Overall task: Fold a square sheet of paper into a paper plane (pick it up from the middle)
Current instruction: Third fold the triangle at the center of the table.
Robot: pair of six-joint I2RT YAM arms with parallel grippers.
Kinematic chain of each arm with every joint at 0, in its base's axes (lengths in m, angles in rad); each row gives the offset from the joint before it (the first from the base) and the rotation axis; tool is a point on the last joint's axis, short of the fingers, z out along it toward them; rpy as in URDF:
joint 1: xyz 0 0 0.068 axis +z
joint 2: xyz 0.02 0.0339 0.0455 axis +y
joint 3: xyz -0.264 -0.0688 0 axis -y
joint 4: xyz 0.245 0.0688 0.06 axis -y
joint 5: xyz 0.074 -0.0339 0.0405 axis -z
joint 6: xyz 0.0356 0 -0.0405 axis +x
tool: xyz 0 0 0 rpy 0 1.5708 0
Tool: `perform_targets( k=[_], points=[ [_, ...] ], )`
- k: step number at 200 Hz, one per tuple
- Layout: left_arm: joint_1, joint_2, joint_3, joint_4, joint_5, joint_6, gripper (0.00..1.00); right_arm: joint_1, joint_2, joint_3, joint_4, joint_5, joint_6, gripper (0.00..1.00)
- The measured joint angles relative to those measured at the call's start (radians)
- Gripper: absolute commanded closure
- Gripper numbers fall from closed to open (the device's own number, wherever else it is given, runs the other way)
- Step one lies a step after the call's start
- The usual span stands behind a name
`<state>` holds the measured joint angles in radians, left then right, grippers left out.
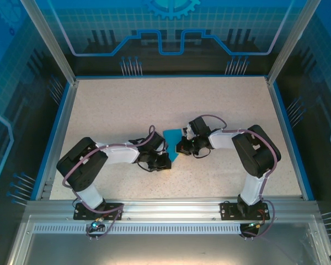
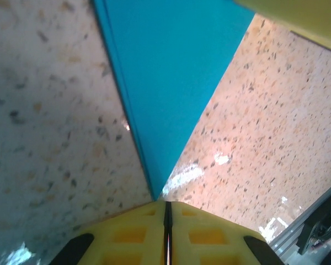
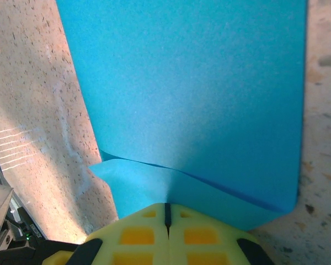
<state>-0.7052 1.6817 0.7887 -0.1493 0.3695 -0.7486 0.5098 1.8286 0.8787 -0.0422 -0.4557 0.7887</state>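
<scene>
Closest to the overhead camera, the left arm's black base (image 1: 97, 208) and the right arm's black base (image 1: 246, 208) stand at the speckled beige desk's (image 1: 127, 110) near edge. Mid-desk lies a bright blue, partly folded paper sheet (image 1: 172, 144); the left hand (image 1: 164, 161) is at the sheet's near tip, the right hand (image 1: 183, 147) against its right side. Left wrist: yellow fingers (image 2: 132, 234) pressed together, touching the sheet's (image 2: 165, 83) pointed tip. Right wrist: the right hand (image 3: 166, 208) likewise closed at the sheet's (image 3: 198, 83) folded edge; whether either pinches paper, I cannot tell.
</scene>
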Motion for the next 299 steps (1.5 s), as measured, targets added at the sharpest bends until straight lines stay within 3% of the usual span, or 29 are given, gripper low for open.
perform_targets(
  k=[104, 199, 299],
  points=[
    [0.056, 0.013, 0.127, 0.042, -0.067, -0.037, 0.88, -0.002, -0.138, 0.011, -0.037, 0.056, -0.031, 0.98],
    [0.056, 0.089, 0.127, 0.048, -0.138, -0.049, 0.88, 0.003, -0.051, 0.018, -0.052, 0.054, -0.052, 0.99],
    [0.056, 0.11, 0.127, 0.042, -0.142, -0.058, 0.9, 0.027, 0.024, 0.065, -0.073, 0.024, -0.088, 1.0]
  ],
)
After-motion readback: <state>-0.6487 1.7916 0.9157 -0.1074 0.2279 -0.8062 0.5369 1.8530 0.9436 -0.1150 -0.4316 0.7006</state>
